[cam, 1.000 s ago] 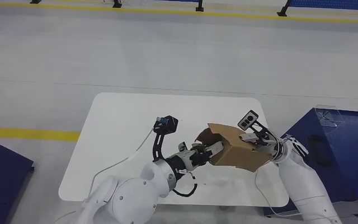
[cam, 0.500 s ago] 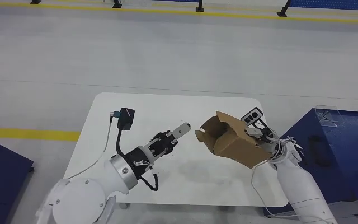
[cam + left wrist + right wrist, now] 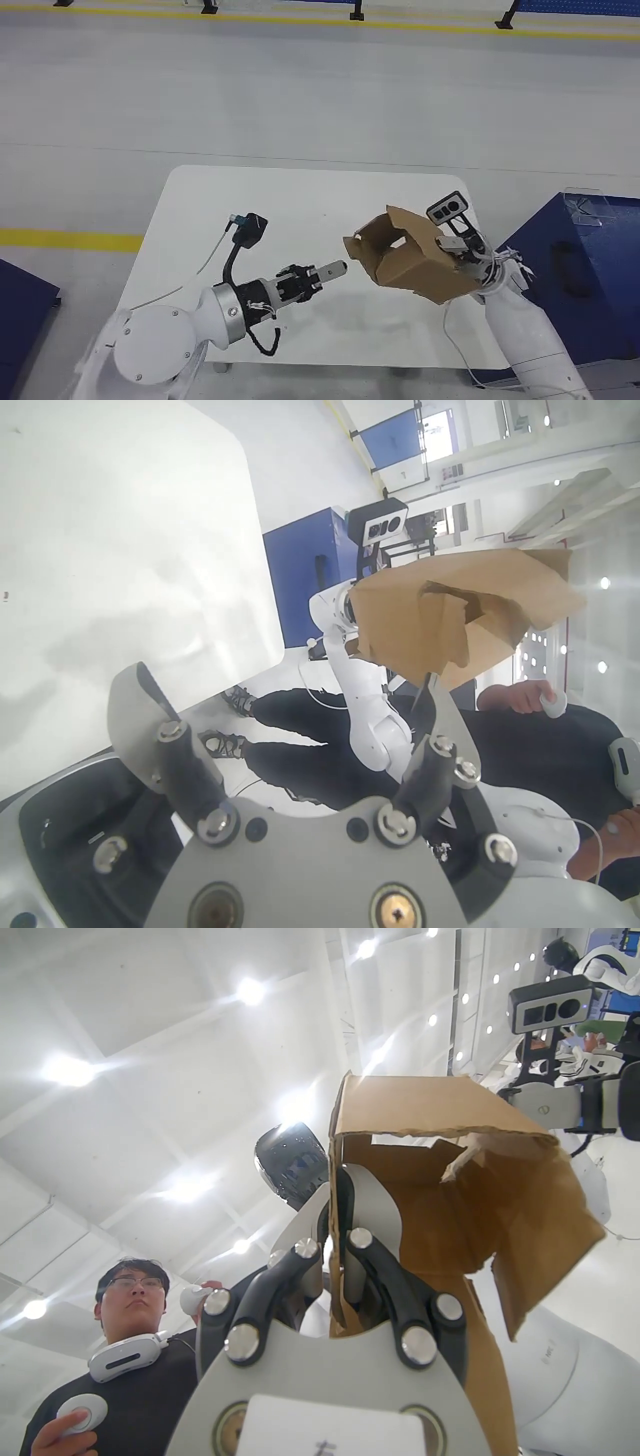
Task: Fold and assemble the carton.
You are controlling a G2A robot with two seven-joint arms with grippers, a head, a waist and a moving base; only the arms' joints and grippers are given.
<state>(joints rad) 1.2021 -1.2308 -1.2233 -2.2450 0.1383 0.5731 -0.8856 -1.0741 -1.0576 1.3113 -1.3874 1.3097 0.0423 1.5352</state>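
A brown cardboard carton [image 3: 410, 262] hangs tilted above the table's right part, its open end with loose flaps facing my left arm. My right gripper [image 3: 336, 1213] is shut on one carton [image 3: 450, 1208] wall, a finger on each side of it. In the top view the right gripper [image 3: 462, 256] sits at the carton's far-right end. My left gripper [image 3: 335, 268] hovers just left of the open end, a small gap away. The left wrist view shows this left gripper [image 3: 290, 695] open with nothing in it, and the carton [image 3: 450, 610] beyond its fingertips.
The white table [image 3: 250, 220] has bare surface on its left and far sides. A blue cabinet [image 3: 585, 260] stands close to the table's right edge. Another blue object [image 3: 20, 300] is on the floor at the left.
My left gripper has moved away from the carton's open end and drawn back to the left, then edged closer again. The right arm has raised and tilted the carton a little.
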